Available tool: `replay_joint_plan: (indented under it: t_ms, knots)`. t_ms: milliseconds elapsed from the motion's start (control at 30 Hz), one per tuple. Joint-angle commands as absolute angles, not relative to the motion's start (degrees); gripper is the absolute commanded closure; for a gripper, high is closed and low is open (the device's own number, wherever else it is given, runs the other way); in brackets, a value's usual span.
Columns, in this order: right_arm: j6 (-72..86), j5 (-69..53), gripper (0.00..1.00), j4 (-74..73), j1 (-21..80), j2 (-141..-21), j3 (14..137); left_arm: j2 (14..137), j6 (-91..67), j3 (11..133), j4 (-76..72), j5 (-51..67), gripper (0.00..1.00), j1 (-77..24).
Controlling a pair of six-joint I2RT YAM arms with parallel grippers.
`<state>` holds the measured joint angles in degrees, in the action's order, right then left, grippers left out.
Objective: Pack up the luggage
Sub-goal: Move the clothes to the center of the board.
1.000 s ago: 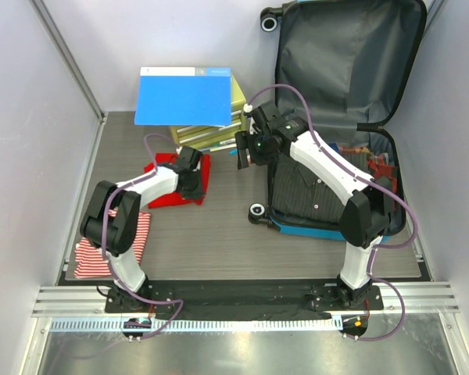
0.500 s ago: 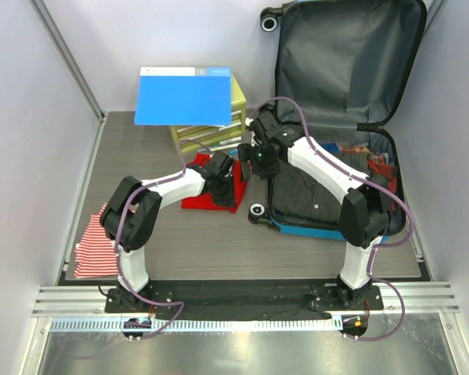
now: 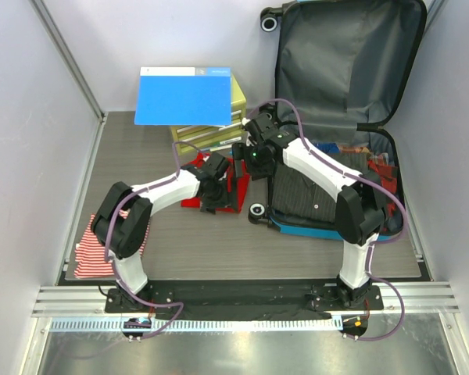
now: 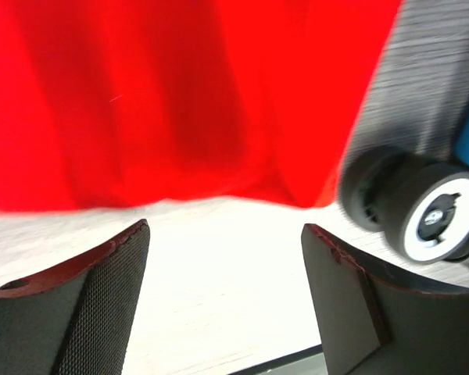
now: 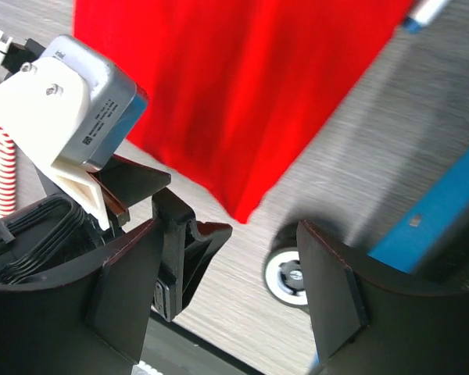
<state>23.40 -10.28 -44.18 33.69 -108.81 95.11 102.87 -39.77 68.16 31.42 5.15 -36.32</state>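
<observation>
**Inspector:** Where does the luggage stand?

**Assessor:** The suitcase [image 3: 340, 78] lies open at the right of the table [image 3: 219, 242], its lid propped against the back wall and its base flat. One dark striped shirt [image 3: 301, 191] is folded in the base. A red-patterned item [image 3: 379, 166] sits at the far right of the base, too small to name.

**Inspector:** State of the end effectors?

**Assessor:** The left gripper [image 4: 227, 289] has its fingers spread wide with nothing between them. The red garment [image 4: 180, 101] lies just beyond its tips. The right gripper [image 5: 227, 297] is likewise spread and empty, and looks down on the same cloth.

**Inspector:** Why are they placed so?

**Assessor:** In my judgement both arms are converging on the red garment to move it into the base. It lies on the table between the yellow-green drawer box [image 3: 236, 98] and the suitcase, just beside the near wheel [image 4: 430, 215]. With the lid propped up, the base is open to reach from above. Neither gripper has a grasp yet.

**Inspector:** Count.

**Assessor:**
- Two arms and two grippers.
- One suitcase, with two wheels in view.
- Three garments that can be identified: the red one, the dark shirt, and a red-and-white striped one [image 3: 102, 242] at the left edge, well apart.
- One blue folder [image 3: 184, 98], resting on the one drawer box.
</observation>
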Motion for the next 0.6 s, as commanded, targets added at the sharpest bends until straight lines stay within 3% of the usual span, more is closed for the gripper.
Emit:
replay_joint_plan:
  t_ms: [0, 567]
  knots:
    - [25.31, -6.51, 0.27, -42.01, 34.10, -110.65, 95.36, 95.89, -37.88, 66.98, 33.40, 3.34, 0.20, -34.98]
    - [33.92, 6.06, 0.27, -41.92, 36.12, -114.09, 95.54, 93.60, -30.41, 66.71, 34.54, 3.25, 0.19, -20.22]
